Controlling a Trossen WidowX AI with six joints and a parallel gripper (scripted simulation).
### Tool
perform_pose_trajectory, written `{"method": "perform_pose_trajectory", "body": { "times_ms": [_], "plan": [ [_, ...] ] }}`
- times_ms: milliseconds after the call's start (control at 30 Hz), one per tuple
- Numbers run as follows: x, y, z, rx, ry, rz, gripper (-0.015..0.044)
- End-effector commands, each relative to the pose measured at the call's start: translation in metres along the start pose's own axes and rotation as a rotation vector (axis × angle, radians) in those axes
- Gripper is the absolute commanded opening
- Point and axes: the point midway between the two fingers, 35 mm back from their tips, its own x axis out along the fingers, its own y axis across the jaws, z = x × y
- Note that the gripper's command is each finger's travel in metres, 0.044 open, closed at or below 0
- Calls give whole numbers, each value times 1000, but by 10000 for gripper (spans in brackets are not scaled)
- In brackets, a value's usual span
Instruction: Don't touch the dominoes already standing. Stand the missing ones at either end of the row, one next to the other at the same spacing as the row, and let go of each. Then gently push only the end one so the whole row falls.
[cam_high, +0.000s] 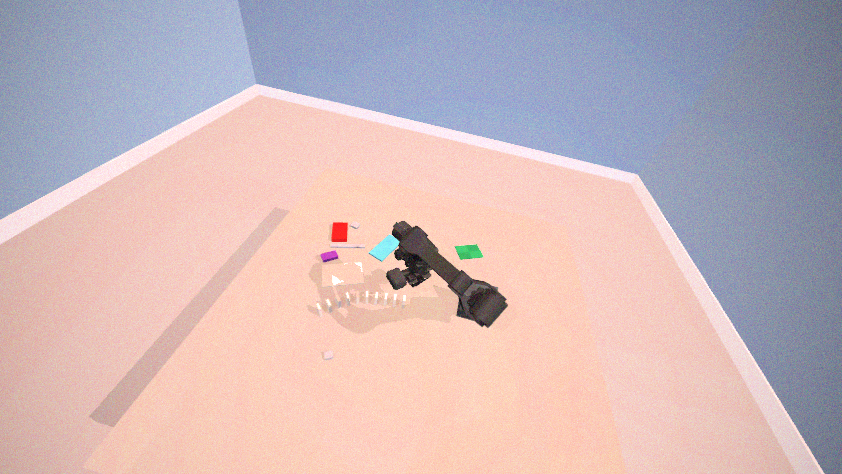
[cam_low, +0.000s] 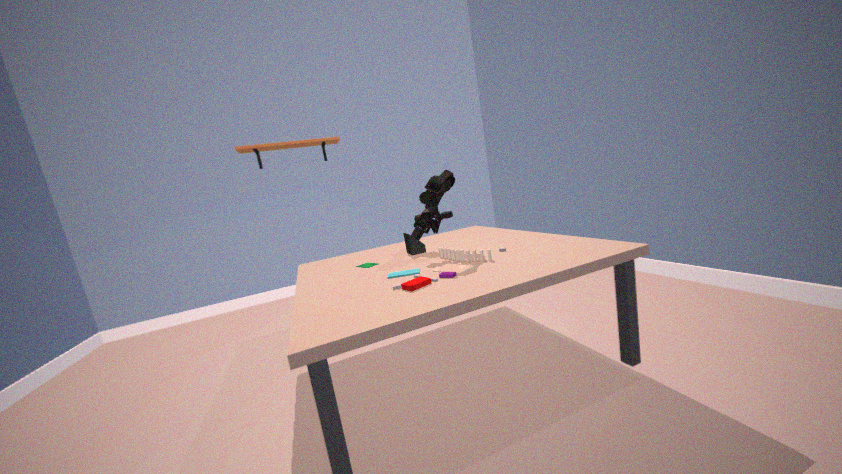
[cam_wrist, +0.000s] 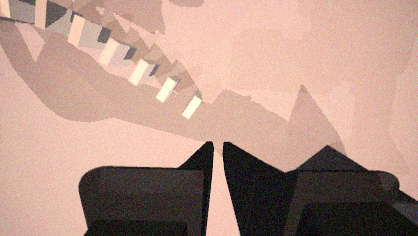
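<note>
Viewing from the top, found the row of pale dominoes (cam_high: 376, 297) (cam_low: 465, 255) (cam_wrist: 142, 72) upright left of and below the centre of the frame, slightly curved. Noted the black arm (cam_high: 438, 257) (cam_low: 436, 191) right of the row, with the gripper (cam_high: 418, 280) (cam_low: 434, 229) (cam_wrist: 217, 147) folded back under it. Logged the cyan block (cam_high: 383, 248) (cam_low: 404, 273) just left of the arm, the red block (cam_high: 339, 231) (cam_low: 416, 283) and purple block (cam_high: 329, 256) (cam_low: 447, 274) farther left, and the green patch (cam_high: 468, 252) (cam_low: 367, 264) to the right. Recorded a small pale block (cam_high: 328, 355) (cam_low: 502, 249) below the row.

In the exterior view, saw the gripper raised over the table (cam_low: 530, 282), above and left of the row's left end. Observed the dominoes standing right of centre, close to the gripper.

In the wrist view, found the fingers closed to a narrow gap at bottom centre, with nothing gripped. Traced the row from upper left towards the centre, its nearest domino (cam_wrist: 192, 107) above and left of the fingertips.
</note>
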Motion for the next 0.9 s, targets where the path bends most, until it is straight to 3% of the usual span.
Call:
{"method": "perform_pose_trajectory", "body": {
  "times_ms": [0, 867],
  "plan": [
    [22, -12, -11, 562, 2, 12, 0],
    [23, -12, -11, 577, 2, 12, 0]
  ]
}}
